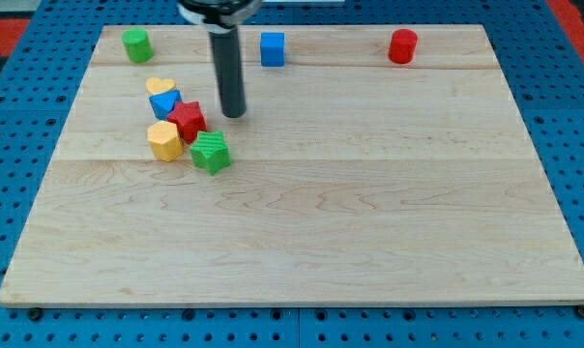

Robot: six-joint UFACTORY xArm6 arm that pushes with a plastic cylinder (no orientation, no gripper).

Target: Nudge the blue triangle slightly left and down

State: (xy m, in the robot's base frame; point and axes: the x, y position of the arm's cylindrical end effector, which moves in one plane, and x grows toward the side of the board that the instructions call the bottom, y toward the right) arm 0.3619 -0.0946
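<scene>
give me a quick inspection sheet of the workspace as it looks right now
surface: pale wooden board on a blue pegboard
job's things: blue triangle in the cluster at the view's left, touching the yellow heart and red star
clutter: yellow block and green star in the cluster; green block, blue cube, red block along the view's top
grippers: none; my tip right of the red star, apart from it
cables: nothing seen
surroundings: red strips at the top corners
</scene>
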